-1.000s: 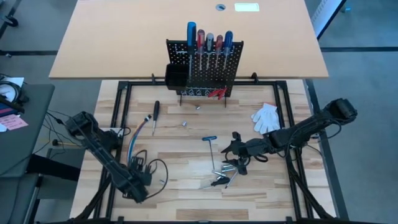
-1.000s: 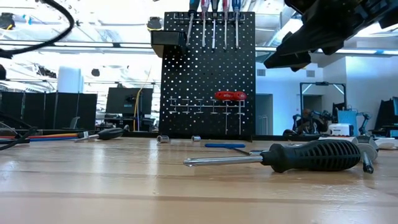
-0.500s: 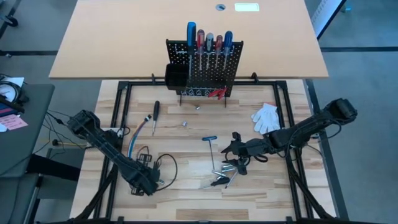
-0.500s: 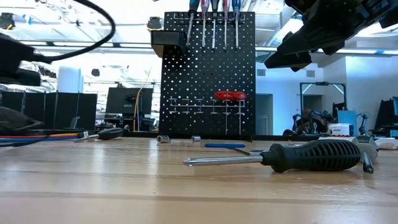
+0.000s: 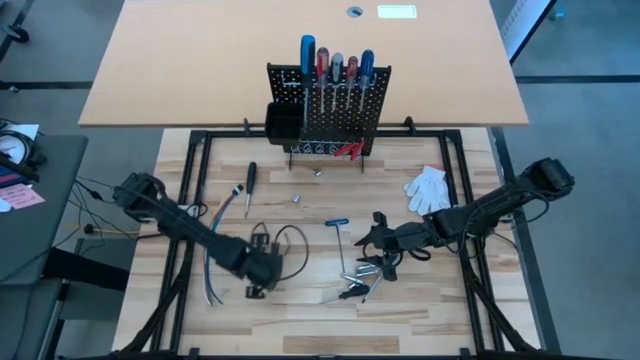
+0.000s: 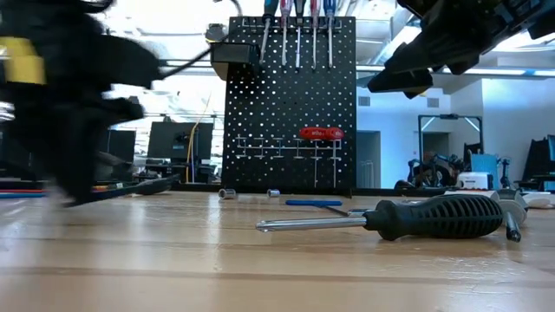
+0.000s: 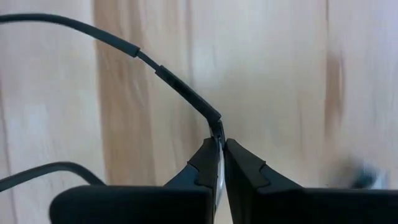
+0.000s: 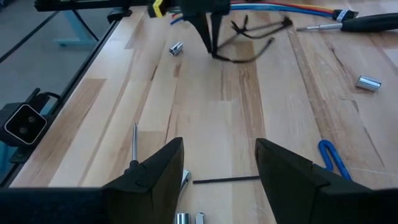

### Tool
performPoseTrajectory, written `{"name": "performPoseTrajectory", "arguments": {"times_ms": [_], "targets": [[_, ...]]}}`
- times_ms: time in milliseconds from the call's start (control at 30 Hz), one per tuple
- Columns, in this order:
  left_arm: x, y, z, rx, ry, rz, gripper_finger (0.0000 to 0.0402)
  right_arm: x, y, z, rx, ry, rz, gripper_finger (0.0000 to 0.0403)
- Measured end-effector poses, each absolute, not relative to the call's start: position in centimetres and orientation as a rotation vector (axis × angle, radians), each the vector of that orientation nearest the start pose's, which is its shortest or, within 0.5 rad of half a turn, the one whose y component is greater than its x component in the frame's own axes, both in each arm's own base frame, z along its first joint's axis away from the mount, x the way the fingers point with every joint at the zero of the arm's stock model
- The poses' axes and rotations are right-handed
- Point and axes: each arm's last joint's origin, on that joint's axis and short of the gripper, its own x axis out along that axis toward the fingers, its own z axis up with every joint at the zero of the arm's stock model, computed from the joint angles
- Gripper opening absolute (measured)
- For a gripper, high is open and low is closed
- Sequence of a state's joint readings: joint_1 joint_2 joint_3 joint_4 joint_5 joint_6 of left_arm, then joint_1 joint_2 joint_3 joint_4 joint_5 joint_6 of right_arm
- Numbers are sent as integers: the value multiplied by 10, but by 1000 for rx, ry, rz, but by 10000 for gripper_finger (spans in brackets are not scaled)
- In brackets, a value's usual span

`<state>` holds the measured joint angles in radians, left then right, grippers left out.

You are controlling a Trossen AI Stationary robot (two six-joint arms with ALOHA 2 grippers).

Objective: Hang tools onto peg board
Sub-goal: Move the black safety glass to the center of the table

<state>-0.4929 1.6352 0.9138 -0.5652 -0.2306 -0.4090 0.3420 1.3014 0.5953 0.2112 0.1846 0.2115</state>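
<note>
The left gripper (image 5: 262, 272) is being held low over the light wooden table (image 5: 300, 320), near the table's middle-left, and its two dark fingers (image 7: 208, 163) are pressed together on a thin black cable (image 7: 180, 93) separate from the loose coloured cables (image 5: 245, 250). No tool is being gripped by it. The right gripper (image 5: 378, 245) is waiting with its fingers apart and empty above the small heap of silver metal bits and a black-handled screwdriver (image 6: 434, 217). The upright black perforated peg board (image 5: 330, 105) is standing at the far edge of the table, with blue and red screwdrivers (image 5: 335, 62) already hanging from its top rail.

The cable is being carried toward the middle of the table. To do this well, the cable should be carried slowly and kept low, so that the other loops are not being dragged across the black screwdriver lying by the board (image 5: 250, 180). It should be set down well apart from the remaining tools.
</note>
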Motion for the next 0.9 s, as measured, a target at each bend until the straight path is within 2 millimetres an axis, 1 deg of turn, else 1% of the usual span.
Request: {"name": "performPoseTrajectory", "arguments": {"times_ms": [167, 267, 400, 533, 667, 900], "targets": [[285, -114, 165, 66, 1042, -53, 10, 247, 82, 199, 79, 488, 103, 207], [296, -110, 171, 76, 955, -99, 10, 247, 82, 199, 79, 488, 104, 207], [308, -106, 182, 78, 851, -110, 10, 247, 82, 199, 78, 486, 104, 207], [315, -101, 186, 82, 797, -111, 11, 247, 82, 200, 78, 485, 104, 207], [317, -91, 185, 42, 813, -96, 19, 247, 82, 200, 78, 485, 104, 207], [324, -74, 188, -4, 776, -62, 56, 247, 82, 200, 79, 485, 104, 207]]}}
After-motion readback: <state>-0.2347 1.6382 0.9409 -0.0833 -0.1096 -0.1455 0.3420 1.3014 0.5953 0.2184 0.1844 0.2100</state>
